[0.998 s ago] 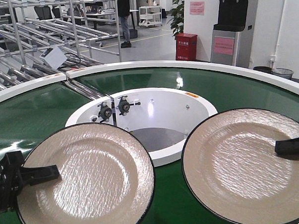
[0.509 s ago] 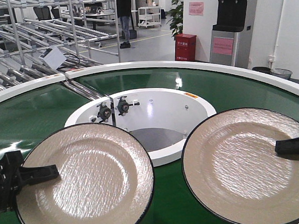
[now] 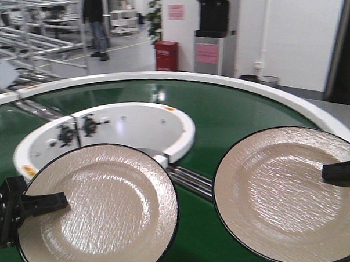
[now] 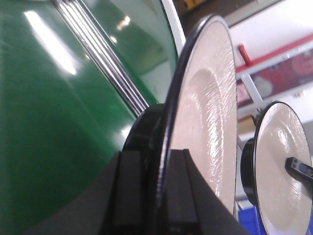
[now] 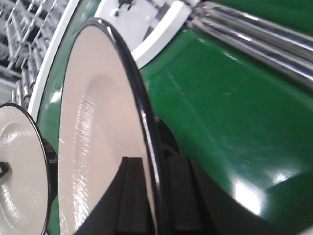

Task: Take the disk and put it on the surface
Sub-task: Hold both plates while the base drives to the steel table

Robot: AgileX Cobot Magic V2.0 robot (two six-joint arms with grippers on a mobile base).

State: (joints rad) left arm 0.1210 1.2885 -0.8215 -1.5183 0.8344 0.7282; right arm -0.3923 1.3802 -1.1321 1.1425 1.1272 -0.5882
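Cream left disk (image 3: 97,210) tight in left gripper (image 3: 61,201), right disk (image 3: 282,190) in right gripper (image 3: 329,172).

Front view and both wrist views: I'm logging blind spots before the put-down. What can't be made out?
- Placement tabletop: in no view; only the green conveyor shows.
- Left end effector: front view, body cut by left edge; lower finger hidden under the left plate.
- Right end effector: front view, mostly cut by right edge, at the right plate rim.
- Person: front view, blurred, head cut by top edge.
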